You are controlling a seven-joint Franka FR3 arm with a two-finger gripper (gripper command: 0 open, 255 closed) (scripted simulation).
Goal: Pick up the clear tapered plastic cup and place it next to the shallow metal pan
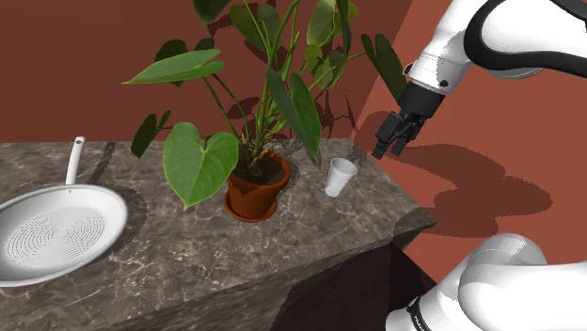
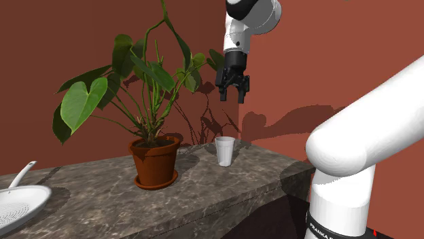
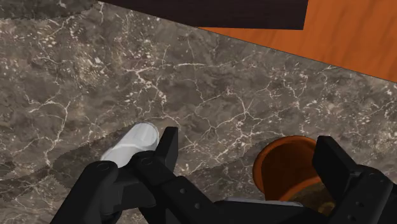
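A small white tapered cup (image 1: pixel 341 177) stands upright on the dark marble counter (image 1: pixel 188 254), close to its edge at the shoulder view's right. The white shallow pan (image 1: pixel 56 230) with a long handle lies at the counter's far left end, well away from the cup. My black gripper (image 1: pixel 393 141) hangs open in the air above the cup and slightly past it toward the counter's edge. In the second exterior view the gripper (image 2: pixel 231 94) is high above the cup (image 2: pixel 225 151). From the wrist, the cup (image 3: pixel 130 145) sits outside one finger (image 3: pixel 167 145), and nothing is between the fingers.
A large leafy plant in a terracotta pot (image 1: pixel 256 185) stands between the cup and the pan, its leaves spreading over the counter's middle. Red-brown walls rise behind. The counter drops off just past the cup, and the arm's white base (image 1: pixel 489 287) is below.
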